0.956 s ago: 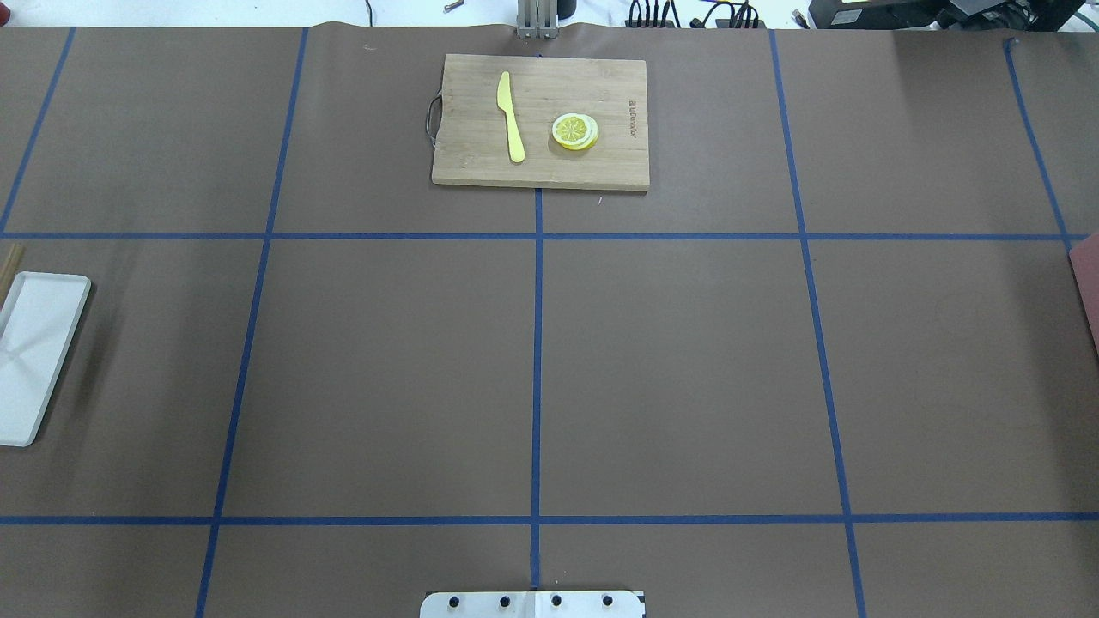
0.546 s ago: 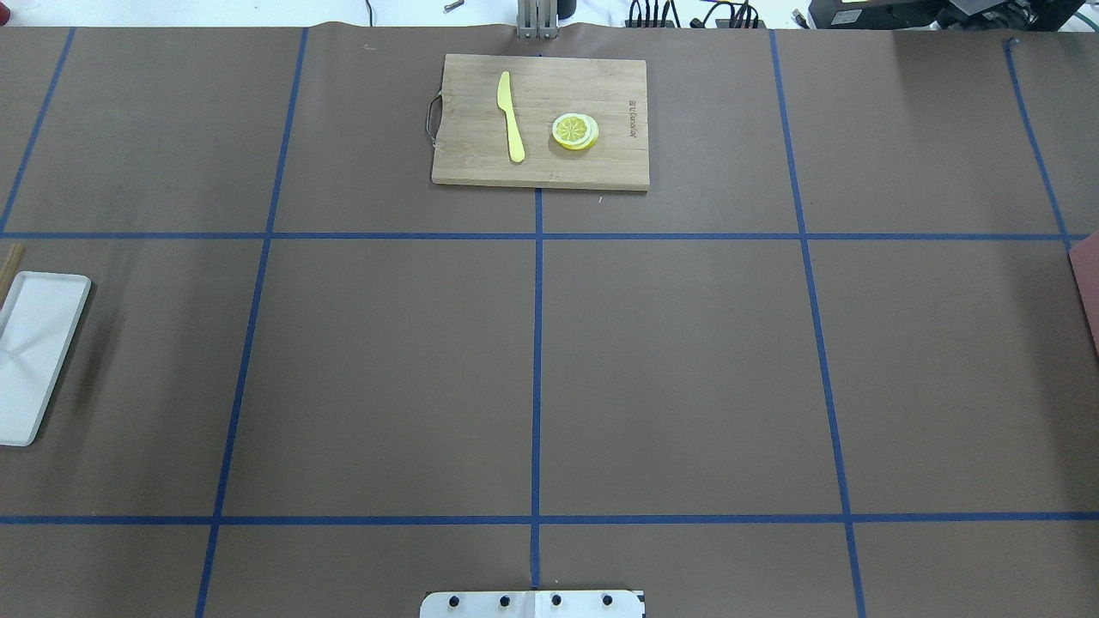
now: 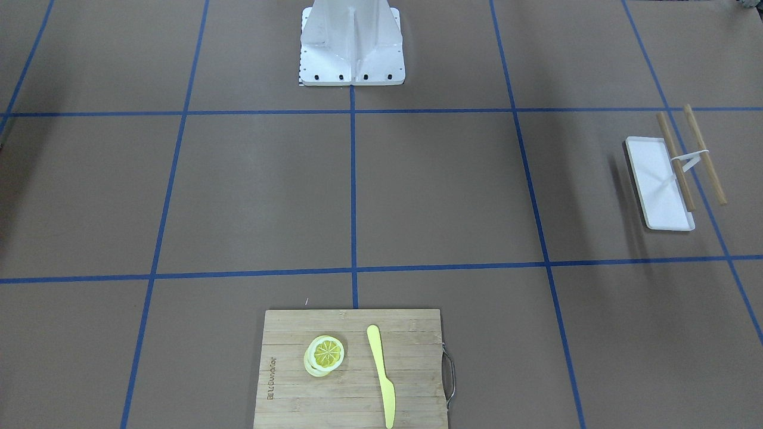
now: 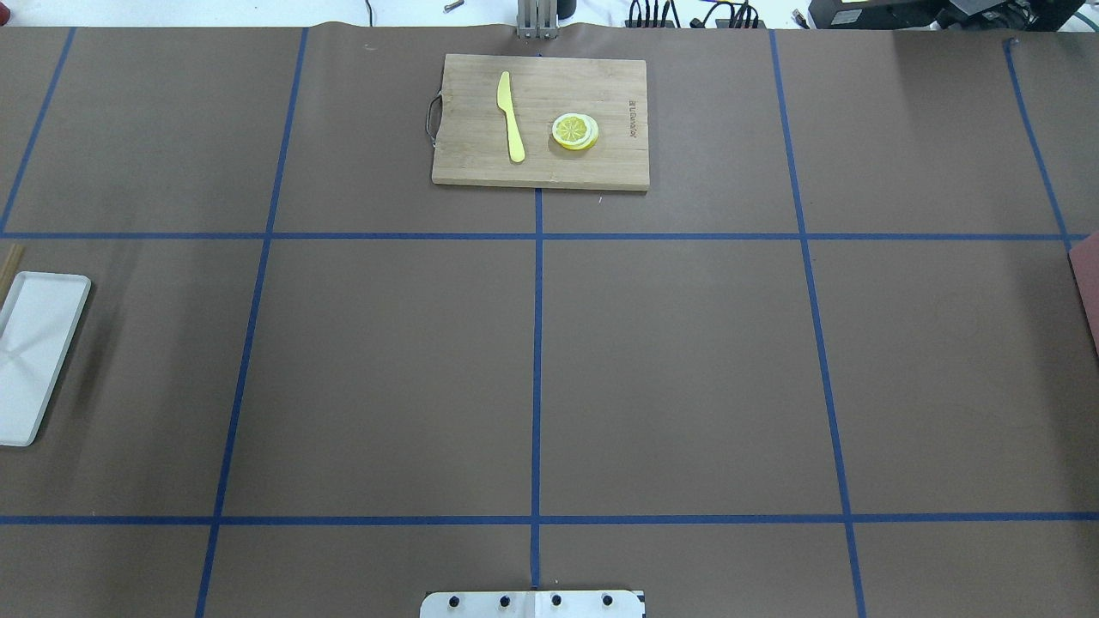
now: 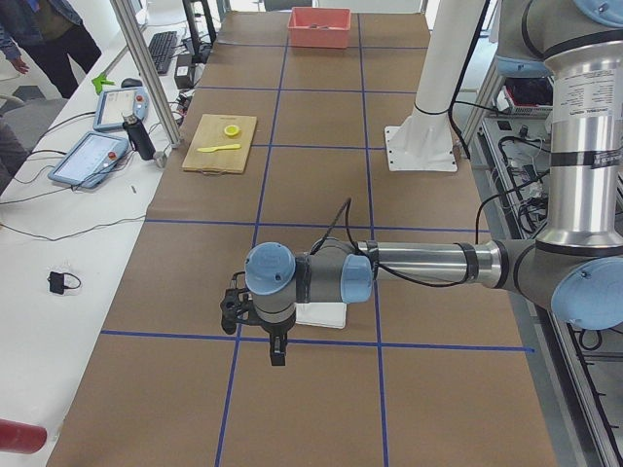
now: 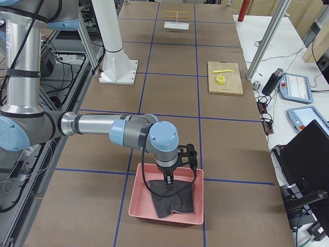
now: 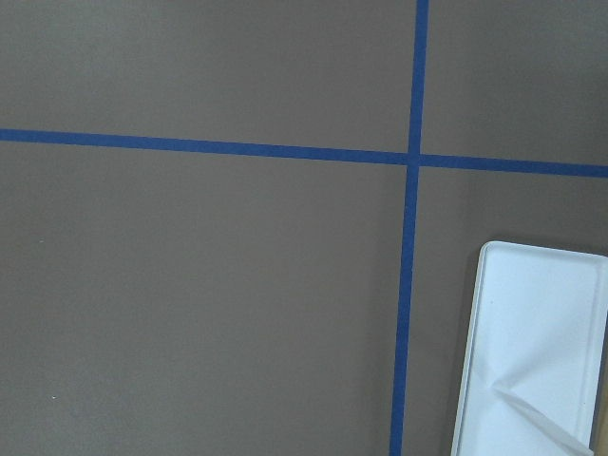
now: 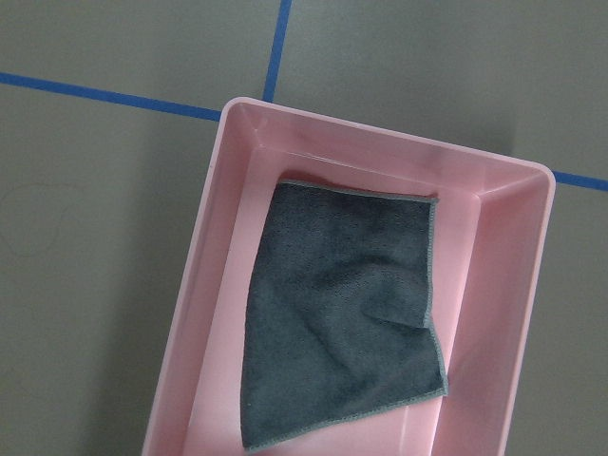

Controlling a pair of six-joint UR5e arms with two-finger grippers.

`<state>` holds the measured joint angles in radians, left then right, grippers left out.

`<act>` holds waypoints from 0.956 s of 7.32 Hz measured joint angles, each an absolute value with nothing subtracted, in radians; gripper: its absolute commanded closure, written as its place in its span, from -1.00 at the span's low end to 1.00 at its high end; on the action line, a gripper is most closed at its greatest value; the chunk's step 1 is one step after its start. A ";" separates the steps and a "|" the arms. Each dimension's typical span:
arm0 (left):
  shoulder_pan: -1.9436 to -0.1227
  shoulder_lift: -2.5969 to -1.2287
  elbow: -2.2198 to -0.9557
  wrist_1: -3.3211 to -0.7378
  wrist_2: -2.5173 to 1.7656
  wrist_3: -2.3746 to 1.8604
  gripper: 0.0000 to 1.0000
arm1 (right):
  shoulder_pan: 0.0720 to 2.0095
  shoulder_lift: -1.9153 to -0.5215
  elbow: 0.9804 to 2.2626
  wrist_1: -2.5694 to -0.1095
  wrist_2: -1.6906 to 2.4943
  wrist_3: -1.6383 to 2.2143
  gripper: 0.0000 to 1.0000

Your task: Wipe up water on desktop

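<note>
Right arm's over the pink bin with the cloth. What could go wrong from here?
1. The grey cloth lies inside the pink bin, near one wall; the right gripper might clip the wall or drag the bin along.
2. No puddle shows on the desktop in any view, so the wipe could miss the water.

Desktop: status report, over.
Right gripper above grey cloth in pink bin, left gripper by white tray, both states unclear. Desktop: no water visible. Cutting board far side.
</note>
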<state>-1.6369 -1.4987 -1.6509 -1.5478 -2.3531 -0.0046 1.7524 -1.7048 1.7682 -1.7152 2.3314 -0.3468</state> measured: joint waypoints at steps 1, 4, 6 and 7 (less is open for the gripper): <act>-1.637 -1.499 -1.651 -1.548 -2.353 -0.005 -0.98 | 1.717 -1.708 1.757 -1.663 2.307 -0.286 -1.00; -1.637 -1.497 -1.652 -1.548 -2.353 -0.005 -0.98 | 1.682 -1.713 1.643 -1.512 2.253 -0.212 -1.00; -1.637 -1.497 -1.652 -1.548 -2.353 -0.005 -0.98 | 1.656 -1.709 1.612 -1.475 2.248 -0.119 -1.00; -1.637 -1.497 -1.652 -1.548 -2.353 -0.005 -0.98 | 1.641 -1.705 1.608 -1.471 2.245 -0.085 -1.00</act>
